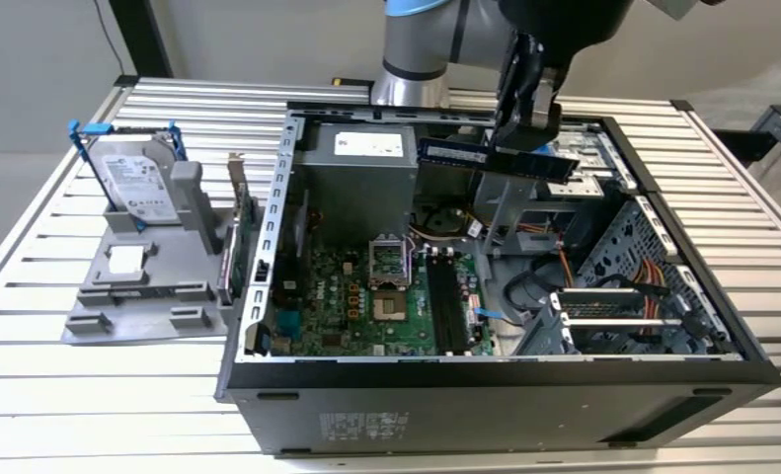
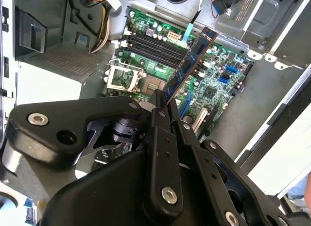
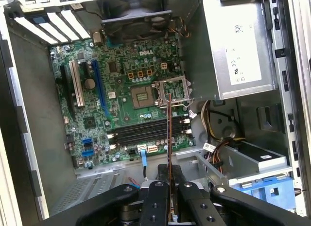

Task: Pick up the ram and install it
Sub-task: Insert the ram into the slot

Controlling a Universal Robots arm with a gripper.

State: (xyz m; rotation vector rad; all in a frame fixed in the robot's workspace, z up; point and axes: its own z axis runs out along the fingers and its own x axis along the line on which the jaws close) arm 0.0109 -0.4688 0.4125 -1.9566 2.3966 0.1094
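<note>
My gripper (image 1: 519,138) hangs over the back of the open computer case (image 1: 496,375), shut on the ram (image 1: 496,156), a slim dark stick with black chips held level above the case interior. In the second wrist view the ram (image 2: 192,60) sticks out from the gripper (image 2: 165,102) over the green motherboard (image 2: 214,85). In the first wrist view the ram (image 3: 169,133) appears edge-on between the gripper (image 3: 169,184) fingers, above the black memory slots (image 3: 146,131). The memory slots (image 1: 445,306) lie well below the stick, beside the processor socket (image 1: 393,296).
A silver hard drive with blue clips (image 1: 140,188) stands on a grey holder (image 1: 133,296) at the exterior view's left, with a bracketed card (image 1: 239,232) next to it. Inside the case are a power supply (image 1: 357,168), cables (image 1: 562,267) and a drive cage (image 1: 627,306).
</note>
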